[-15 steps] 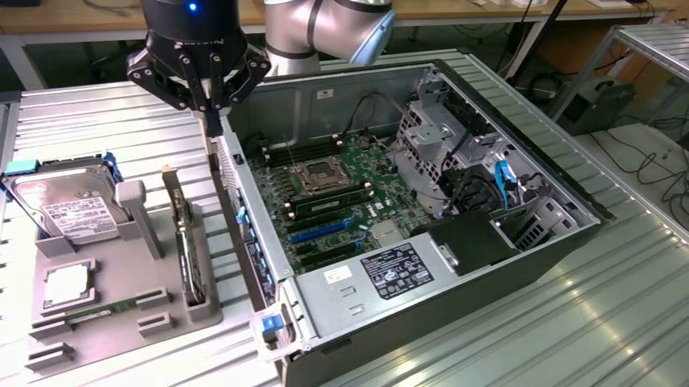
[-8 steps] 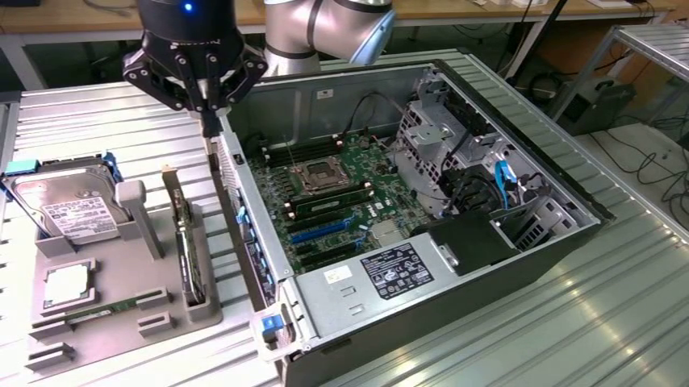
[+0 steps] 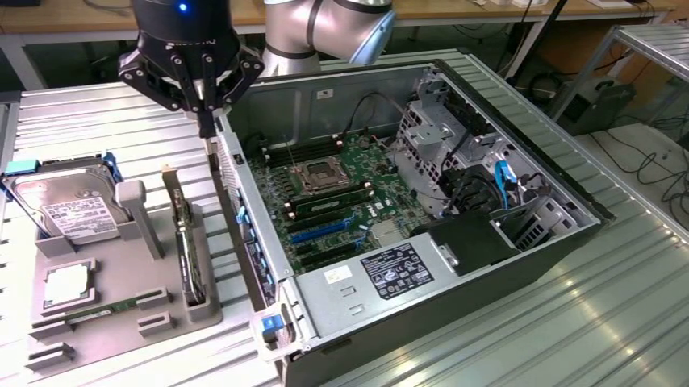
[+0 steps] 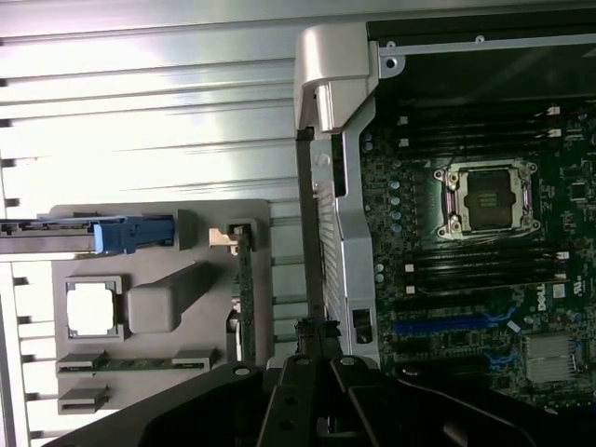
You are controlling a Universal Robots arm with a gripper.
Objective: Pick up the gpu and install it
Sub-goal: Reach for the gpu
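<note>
Zero steps done: gpu [image 3: 190,258] stands on edge in its tray [image 3: 119,318] slot, below and just beside the tool [image 3: 203,119]. Tool fingers look together and empty, above the case [image 3: 323,298] wall. Pick and install both remain.

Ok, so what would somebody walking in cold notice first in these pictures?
The opened computer case lies on its side with its motherboard exposed, across the exterior view's middle and right. The black gripper hangs over the case wall nearest the grey tray, on the exterior view's left. In that tray the gpu stands on edge in a slot, untouched, near a silver hard drive.
</note>
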